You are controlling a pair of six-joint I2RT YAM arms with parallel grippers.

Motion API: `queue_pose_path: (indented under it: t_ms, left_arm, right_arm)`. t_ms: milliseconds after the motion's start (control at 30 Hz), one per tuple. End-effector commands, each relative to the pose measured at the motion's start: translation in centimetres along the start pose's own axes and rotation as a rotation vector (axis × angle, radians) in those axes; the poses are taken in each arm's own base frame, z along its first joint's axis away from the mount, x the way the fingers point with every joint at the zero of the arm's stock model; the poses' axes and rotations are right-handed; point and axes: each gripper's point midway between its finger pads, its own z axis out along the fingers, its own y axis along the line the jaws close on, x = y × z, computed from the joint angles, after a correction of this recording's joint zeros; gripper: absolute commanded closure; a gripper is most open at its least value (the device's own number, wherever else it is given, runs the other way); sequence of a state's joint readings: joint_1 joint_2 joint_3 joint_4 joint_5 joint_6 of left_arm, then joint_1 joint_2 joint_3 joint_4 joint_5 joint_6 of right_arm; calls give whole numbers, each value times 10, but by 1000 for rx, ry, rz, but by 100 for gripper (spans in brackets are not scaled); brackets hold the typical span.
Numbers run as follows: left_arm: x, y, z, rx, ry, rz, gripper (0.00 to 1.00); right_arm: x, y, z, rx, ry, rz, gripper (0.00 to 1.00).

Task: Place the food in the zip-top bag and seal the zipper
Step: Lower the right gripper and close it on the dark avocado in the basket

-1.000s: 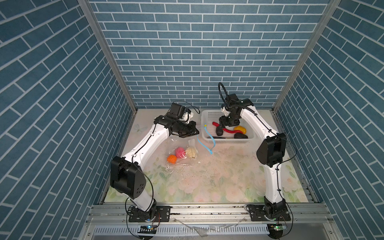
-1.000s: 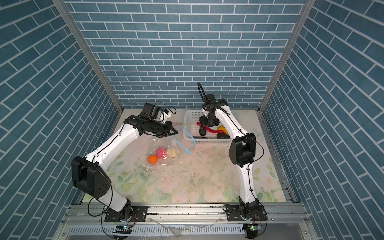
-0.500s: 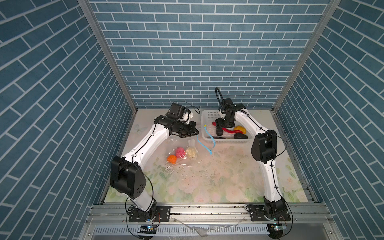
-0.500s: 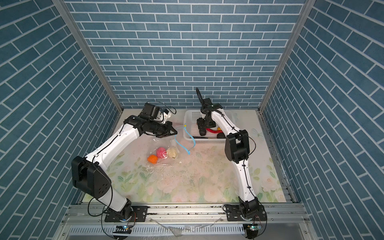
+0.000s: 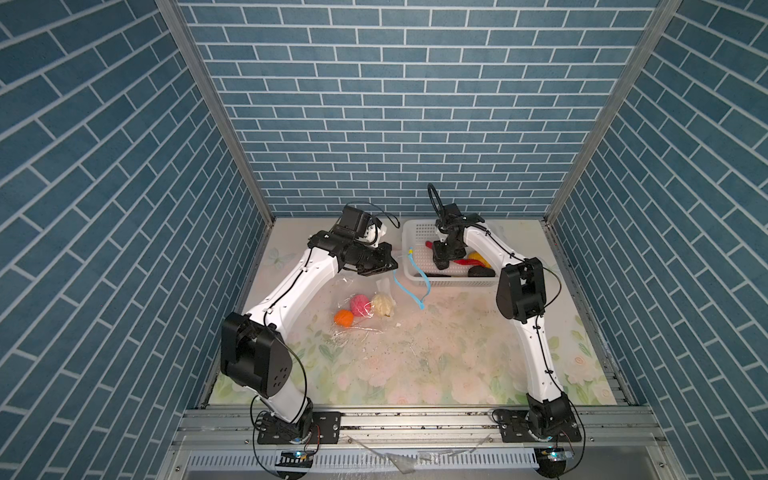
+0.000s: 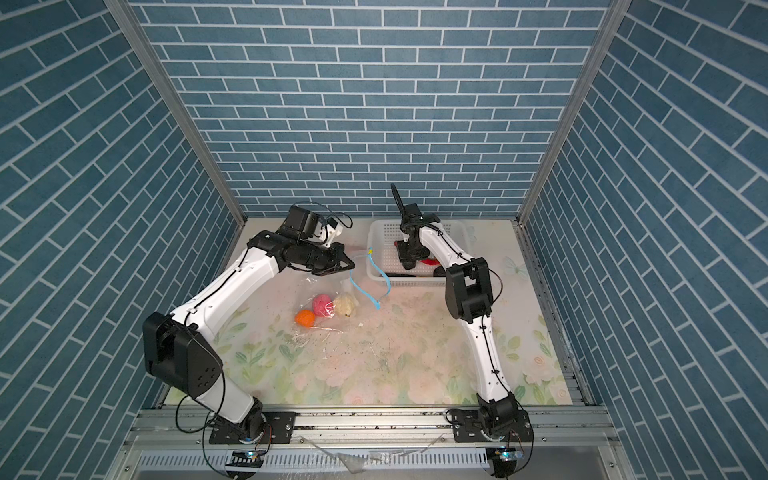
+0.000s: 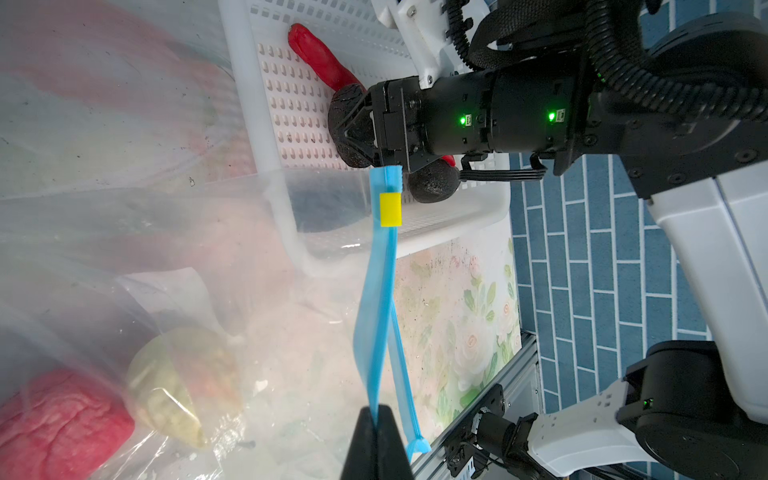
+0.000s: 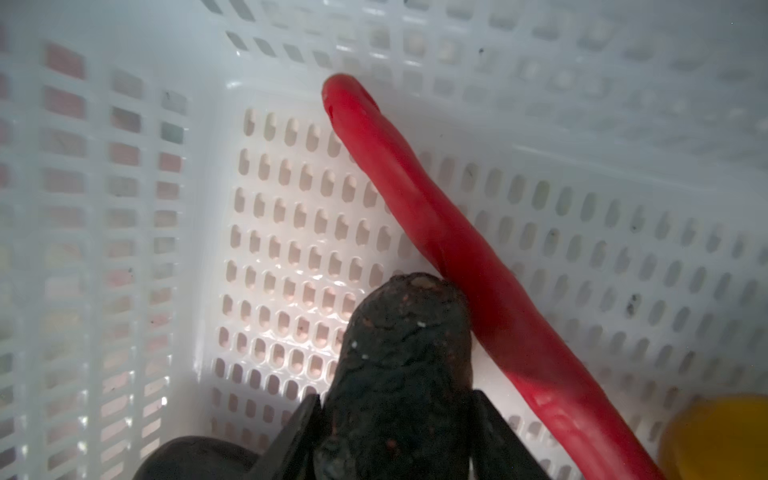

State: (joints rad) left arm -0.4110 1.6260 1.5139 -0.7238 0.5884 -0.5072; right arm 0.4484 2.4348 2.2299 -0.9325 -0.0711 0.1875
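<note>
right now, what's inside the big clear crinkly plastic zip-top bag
Through the clear bag wall: an orange ball, a pink bumpy ball and a cream lump. Anything beneath them is covered.

No writing, brand, number or sign can be read in any view. The white patch (image 7: 174, 299) on the clear bag (image 7: 104, 232) shows nothing legible.

Top views overlook the whole table (image 5: 415, 365); wrist views closely share the basket (image 7: 249, 124).
</note>
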Motion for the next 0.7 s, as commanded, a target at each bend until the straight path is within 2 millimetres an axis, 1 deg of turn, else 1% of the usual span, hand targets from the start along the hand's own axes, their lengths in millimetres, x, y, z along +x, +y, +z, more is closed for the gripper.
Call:
queue_pose_path:
  t_ms: [0,200,333,367,667]
  left_arm:
    - [4,1,-3,-6,-2,15,100]
    - [3,1,-2,-5,1,14,100]
    - [4,2,-1,-6,3,9,100]
    - [4,2,-1,-6,3,9,100]
    - [2,-1,-2,6,-2,14,100]
  right_arm:
    - [-3,-1,5,4,-6,31,48]
    - [-1,1,3,-5,0,46,50]
    - [-4,2,-5,-12,-15,68,51]
    - [-5,6,-7,-44,-15,76,52]
    - [-10,10,-24,-141,-66,160,55]
